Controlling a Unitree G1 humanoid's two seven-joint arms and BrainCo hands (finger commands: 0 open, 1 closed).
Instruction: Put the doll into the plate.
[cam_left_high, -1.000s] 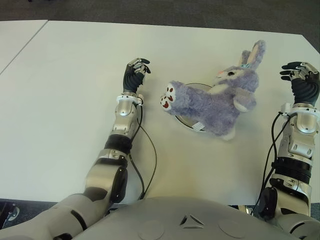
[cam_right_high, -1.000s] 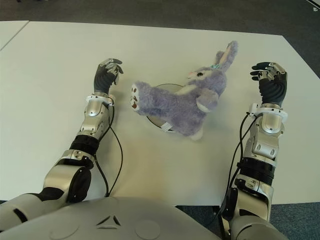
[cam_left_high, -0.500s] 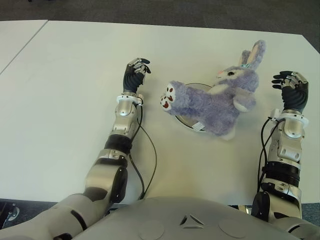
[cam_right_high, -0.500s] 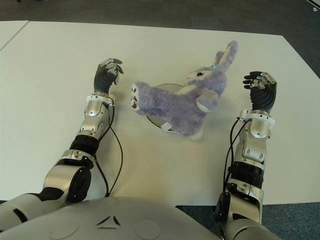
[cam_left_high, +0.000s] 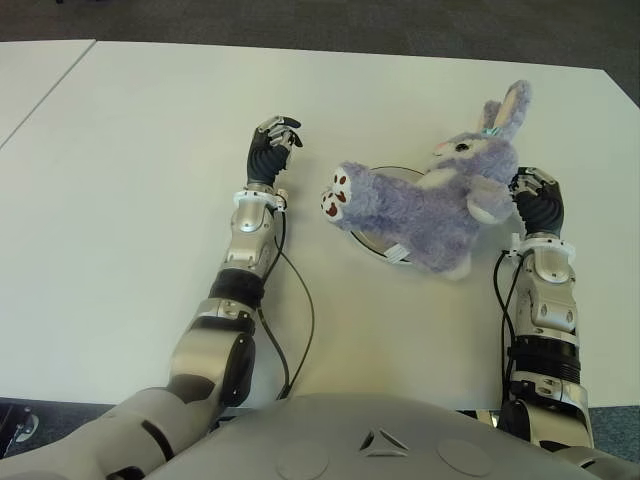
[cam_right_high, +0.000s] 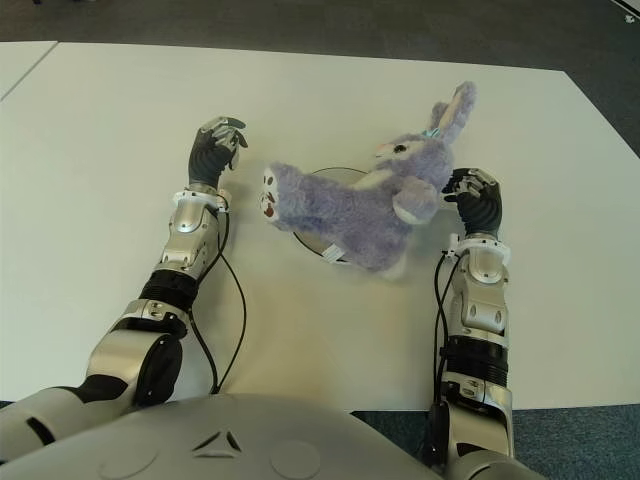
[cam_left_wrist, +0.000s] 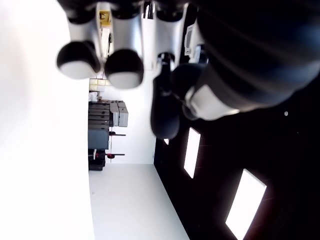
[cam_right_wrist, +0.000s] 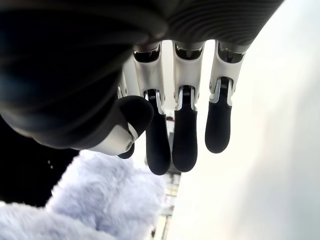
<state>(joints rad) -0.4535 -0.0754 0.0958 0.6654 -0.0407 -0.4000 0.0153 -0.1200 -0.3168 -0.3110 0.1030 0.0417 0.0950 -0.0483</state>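
1. Two hands are in view, and only my right hand (cam_left_high: 535, 195) is at work; it stands just beside the doll (cam_left_high: 425, 205), on the doll's 3 o'clock side, next to the short arm under its head.
2. My right hand's fingers (cam_right_wrist: 184, 142) are loosely curled and hold nothing; in my right wrist view the purple fur lies just below the fingertips, and I cannot tell whether any of them touches it.
3. The doll, a purple plush rabbit, lies sprawled across the plate (cam_left_high: 366, 241), covering most of it; only part of the rim shows, under the legs and near the white tag.
4. Its long axis runs from the feet at about 8 o'clock to the ears at about 2 o'clock. The feet stick out past the plate towards my left hand, and the head and ears overhang the far side.
5. My left hand (cam_left_high: 272, 145) hovers above the table (cam_left_high: 130, 190) at the 9 o'clock side of the doll's feet, near them but apart, fingers curled on nothing.
6. I judge my right hand the nearer one to the bulk of the doll. From it the doll lies at 9 o'clock, so a push or grip would go mostly along the body, not across it.
7. I judge the task nearly done: the doll rests over the plate already, but it may need centring.
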